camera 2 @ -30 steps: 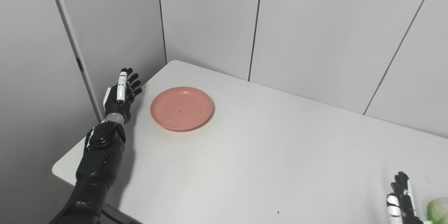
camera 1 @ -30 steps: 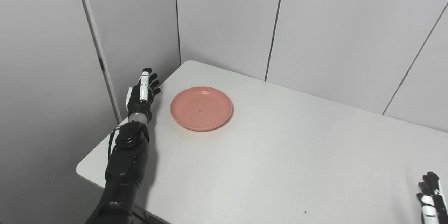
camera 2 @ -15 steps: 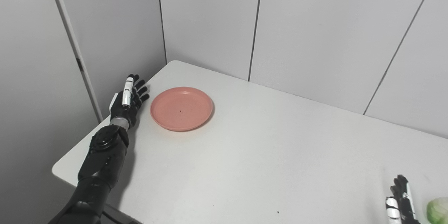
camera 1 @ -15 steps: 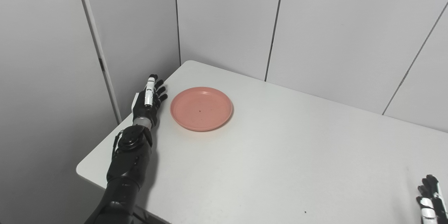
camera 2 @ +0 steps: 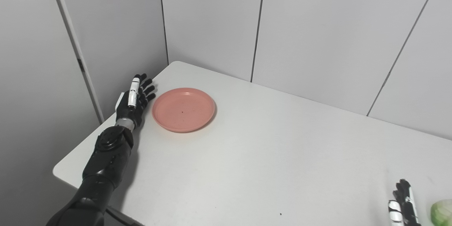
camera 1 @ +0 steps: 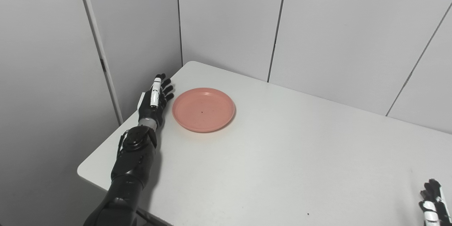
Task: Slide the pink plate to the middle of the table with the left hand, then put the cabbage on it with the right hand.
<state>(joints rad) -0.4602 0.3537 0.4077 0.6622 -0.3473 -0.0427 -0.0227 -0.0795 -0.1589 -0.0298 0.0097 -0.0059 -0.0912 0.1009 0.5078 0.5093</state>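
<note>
The left arm is stretched forward along the near-left edge of the table (camera 1: 282,155), and the left hand (camera 1: 154,99) is held edge-on with the thumb side up. Its fingers (camera 1: 166,88) are extended and slightly spread, and nothing is held in them. The pink plate (camera 1: 203,109) is seen just beside these fingers, on their right; whether the fingertips touch its rim cannot be told. The plate lies flat near the far-left corner of the table, and nothing is carried on it apart from a tiny dark speck near its centre.

The right hand (camera 2: 402,203) is seen only at the bottom right edge, with its fingers (camera 2: 406,189) pointing up and apart and nothing gripped. The cabbage (camera 2: 441,212) is found just to the right of those fingers, cut off by the picture's corner, well apart from the plate.
</note>
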